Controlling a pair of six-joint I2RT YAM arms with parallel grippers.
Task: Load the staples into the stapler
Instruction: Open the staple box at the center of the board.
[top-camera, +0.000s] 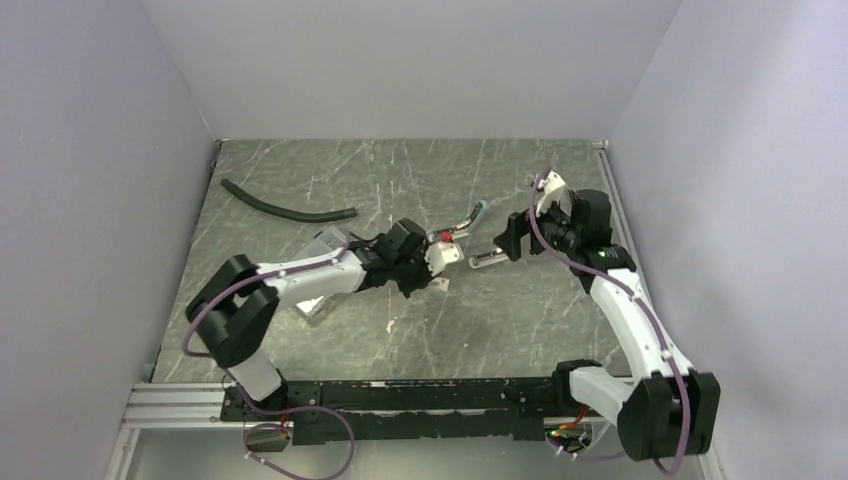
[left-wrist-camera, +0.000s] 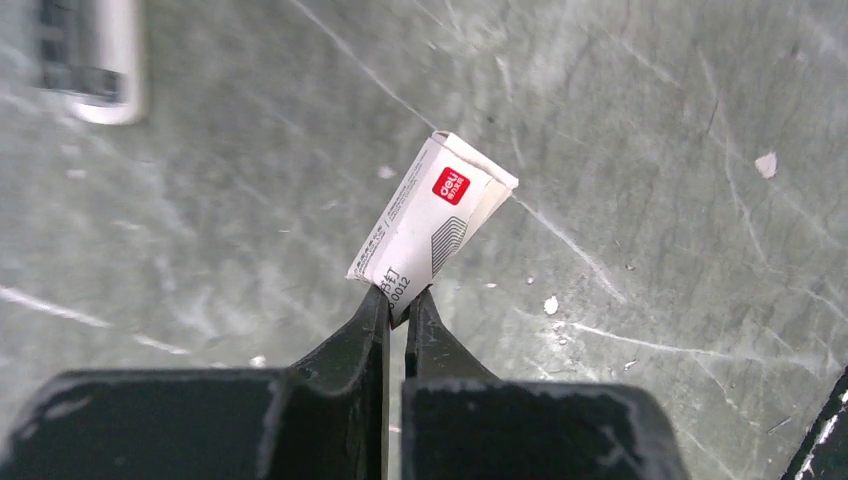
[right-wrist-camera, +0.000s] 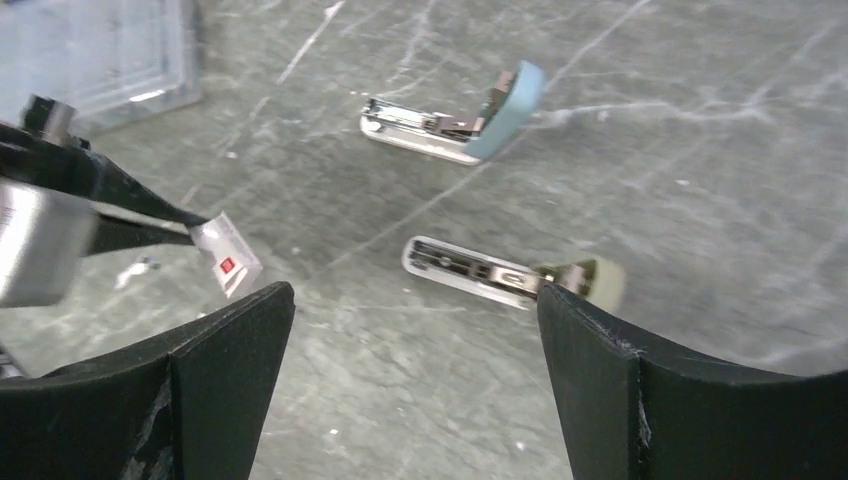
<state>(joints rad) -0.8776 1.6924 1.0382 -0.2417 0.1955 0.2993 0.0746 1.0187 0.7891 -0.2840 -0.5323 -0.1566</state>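
1. Left hand (left-wrist-camera: 400, 300): fingers nearly closed, pinching one end of the white staple box (left-wrist-camera: 430, 220), which appears lifted off the tabletop (left-wrist-camera: 650, 120).
2. Right hand (right-wrist-camera: 415, 295): fingers wide apart and empty, over the cream-tipped stapler (right-wrist-camera: 500, 275). The blue-tipped stapler (right-wrist-camera: 455, 120) lies at its 10 o'clock.
3. From above, the box sits near the cream-tipped stapler, at its 9 o'clock.
4. The grip looks marginal. Recommend steadying the box's free end and keeping it level so the strips do not spill.

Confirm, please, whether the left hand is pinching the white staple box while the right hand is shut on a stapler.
The right hand is open, gripping nothing, above a stapler, as the right wrist view shows; the left hand does pinch the white staple box.
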